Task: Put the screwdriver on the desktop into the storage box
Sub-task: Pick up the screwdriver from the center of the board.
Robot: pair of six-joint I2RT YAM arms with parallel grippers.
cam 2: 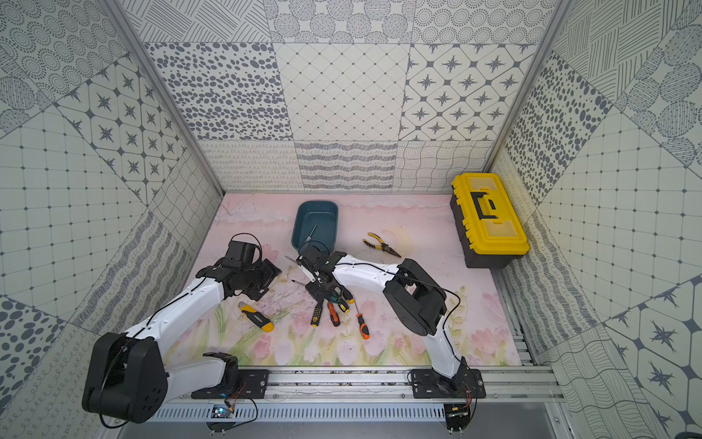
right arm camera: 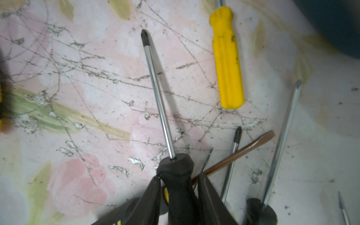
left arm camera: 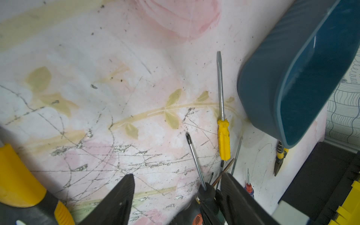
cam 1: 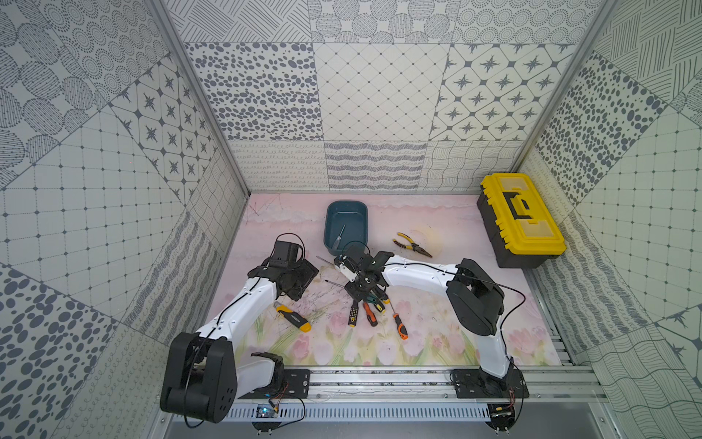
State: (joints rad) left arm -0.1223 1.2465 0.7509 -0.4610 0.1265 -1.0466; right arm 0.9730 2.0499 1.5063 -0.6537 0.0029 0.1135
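My right gripper (right arm camera: 179,176) is closing on the black-handled Phillips screwdriver (right arm camera: 158,97) — one finger on each side of the handle, steel shaft pointing out over the scratched pale pink tulip-print desktop (cam 1: 437,304). Can't tell whether the tip is off the surface. It sits mid-table, w/ a fan of other black-, orange- and yellow-handled screwdrivers (cam 1: 369,313) lying just nearer my base. The dark teal-blue plastic storage box (cam 1: 359,224) stands near, on the far side, w/ one small pale-handled screwdriver (cam 1: 338,238) already lying inside. A yellow plastic-handled flat screwdriver (left arm camera: 223,140) lies on the desktop just beside the box's outer wall. My left gripper (left arm camera: 178,175) hangs over the desktop w/ jaws wide apart, nothing btwn them — a yellow-and-black utility knife (cam 1: 292,313) lies near it.
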